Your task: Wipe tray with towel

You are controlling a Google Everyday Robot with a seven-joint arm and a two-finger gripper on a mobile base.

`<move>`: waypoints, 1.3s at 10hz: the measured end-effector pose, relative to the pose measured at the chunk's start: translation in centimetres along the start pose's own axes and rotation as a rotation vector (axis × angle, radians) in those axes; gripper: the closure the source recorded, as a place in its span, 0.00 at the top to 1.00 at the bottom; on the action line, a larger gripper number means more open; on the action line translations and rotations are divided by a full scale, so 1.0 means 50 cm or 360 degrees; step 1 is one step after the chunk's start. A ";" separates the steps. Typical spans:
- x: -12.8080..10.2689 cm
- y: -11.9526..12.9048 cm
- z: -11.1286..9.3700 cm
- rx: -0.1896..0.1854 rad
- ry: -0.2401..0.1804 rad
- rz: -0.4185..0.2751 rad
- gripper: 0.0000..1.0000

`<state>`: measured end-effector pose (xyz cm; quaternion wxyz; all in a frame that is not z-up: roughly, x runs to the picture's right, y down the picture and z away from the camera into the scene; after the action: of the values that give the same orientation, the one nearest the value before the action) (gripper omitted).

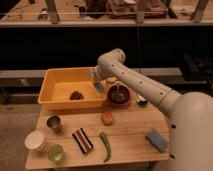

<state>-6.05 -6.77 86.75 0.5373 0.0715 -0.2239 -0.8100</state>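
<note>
The yellow-orange tray (59, 82) stands at the back left of the wooden table. A small dark lump (76, 95) lies on its floor. My gripper (97, 83) hangs at the end of the white arm, just inside the tray's right wall. It is shut on the pale grey-blue towel (99, 88), which dangles from it down toward the tray's right end. The towel's lower end is hard to make out against the rim.
A dark-red bowl (119, 95) sits just right of the tray, under the arm. In front are an orange lump (106, 118), a green pepper (105, 145), a striped slab (82, 140), a metal cup (54, 122), a white cup (36, 141), a green cup (56, 153) and a blue pad (156, 139).
</note>
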 end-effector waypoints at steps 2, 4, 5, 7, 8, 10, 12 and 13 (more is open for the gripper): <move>0.009 -0.009 0.023 0.0005 -0.0062 -0.0078 0.00; 0.009 -0.013 0.046 0.0024 -0.0116 -0.0121 0.00; 0.003 -0.021 0.061 0.0039 -0.0140 -0.0132 0.00; -0.006 -0.033 0.079 0.0050 -0.0172 -0.0153 0.00; -0.006 -0.036 0.083 0.0051 -0.0181 -0.0164 0.00; -0.001 -0.054 0.092 0.0052 -0.0203 -0.0212 0.00; 0.005 -0.088 0.112 0.0073 -0.0232 -0.0253 0.00; 0.003 -0.102 0.125 0.0089 -0.0248 -0.0260 0.00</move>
<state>-12.60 -3.46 90.06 0.4481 0.0413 -0.2809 -0.8477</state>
